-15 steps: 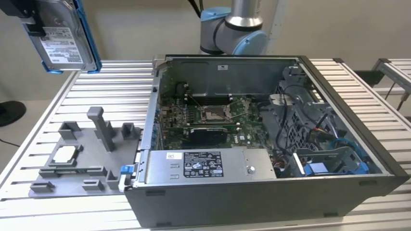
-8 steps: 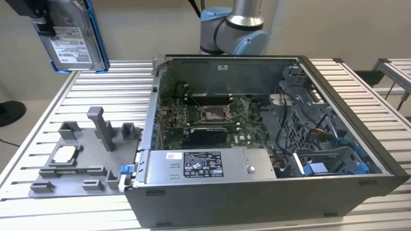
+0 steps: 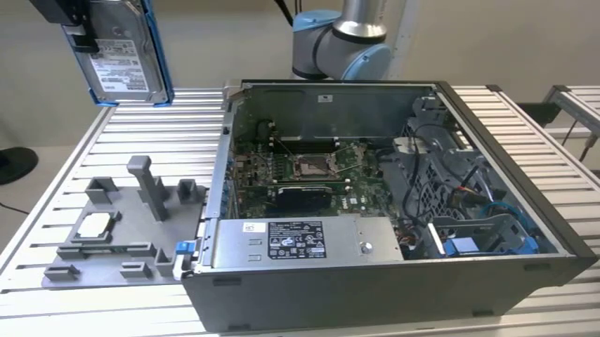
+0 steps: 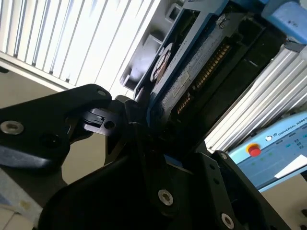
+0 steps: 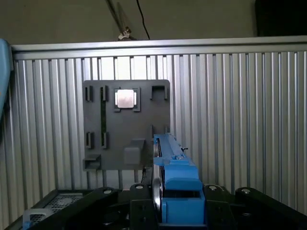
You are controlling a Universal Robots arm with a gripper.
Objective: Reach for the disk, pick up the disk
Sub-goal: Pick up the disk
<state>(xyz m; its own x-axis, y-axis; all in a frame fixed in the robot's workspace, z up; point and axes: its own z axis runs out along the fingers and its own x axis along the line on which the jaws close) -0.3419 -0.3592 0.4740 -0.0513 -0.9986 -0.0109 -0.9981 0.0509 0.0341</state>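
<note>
Nearest in the exterior view stands the open PC case (image 3: 375, 291), on the exterior view's right part of the ribbed metal worktop (image 3: 84, 312). Inside, along the near wall, lies a silver box (image 3: 300, 242) w/ a black-white label. Behind it is the green mainboard (image 3: 310, 168), & blue plastic parts (image 3: 464, 247) sit in the corner at the exterior view's right. Just beside the case, at the exterior view's left, lies a grey fixture plate (image 3: 131, 239) w/ upright pegs. A small white-silver chip (image 3: 94, 226) sits in one of its pockets.

Further back & high over the worktop hangs the disk (image 3: 126, 56), at the exterior view's upper left, touching nothing below. It is upright, the white label faces the camera, and blue rails run along both long edges. The black hand (image 3: 80, 31) pinches it at the upper end.

In the first wrist view the disk (image 5: 175, 182) shows edge-on btw. the two black fingers (image 5: 141, 211), one on each side. Far beyond it the plate (image 5: 144, 124) w/ the chip (image 5: 125, 99) lies on the worktop (image 5: 240, 120). Farthest in the exterior view, behind the case, stands the grey-blue arm (image 3: 342, 42).
</note>
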